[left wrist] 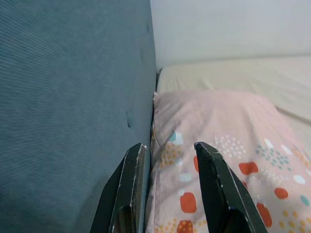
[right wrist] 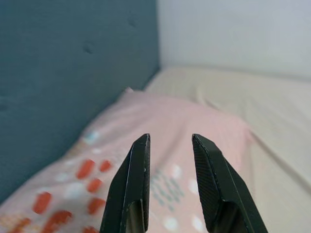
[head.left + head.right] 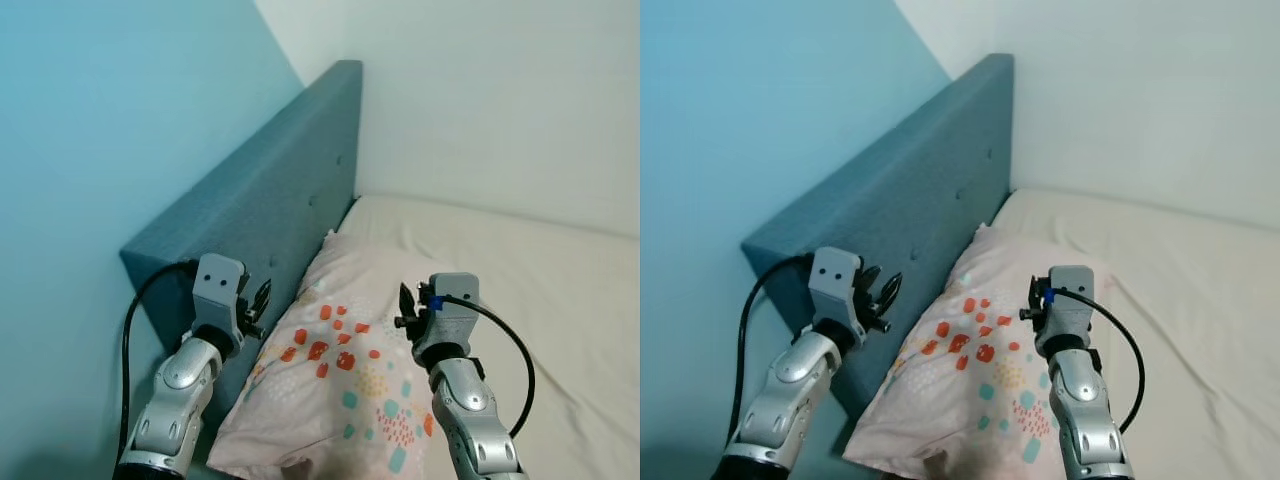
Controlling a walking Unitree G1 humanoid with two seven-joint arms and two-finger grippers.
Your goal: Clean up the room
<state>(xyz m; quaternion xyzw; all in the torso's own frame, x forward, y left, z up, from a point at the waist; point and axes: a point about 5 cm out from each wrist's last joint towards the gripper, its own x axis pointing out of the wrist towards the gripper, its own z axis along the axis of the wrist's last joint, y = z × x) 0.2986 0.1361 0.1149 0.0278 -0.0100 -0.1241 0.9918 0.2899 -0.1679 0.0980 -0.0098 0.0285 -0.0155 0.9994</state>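
A pale pink pillow (image 3: 350,380) with red, teal and yellow spots lies on the bed against the blue-grey headboard (image 3: 270,200). My left gripper (image 3: 262,300) hovers open over the pillow's left edge, next to the headboard; in the left wrist view its fingers (image 1: 214,184) frame the seam between pillow (image 1: 233,141) and headboard (image 1: 73,111). My right gripper (image 3: 405,303) is held open above the pillow's right half. In the right wrist view its fingers (image 2: 136,184) point over the pillow (image 2: 160,145). Neither holds anything.
A cream sheet (image 3: 530,290) covers the mattress to the right of the pillow. A light blue wall (image 3: 110,130) stands left of the headboard and a white wall (image 3: 490,90) runs behind the bed.
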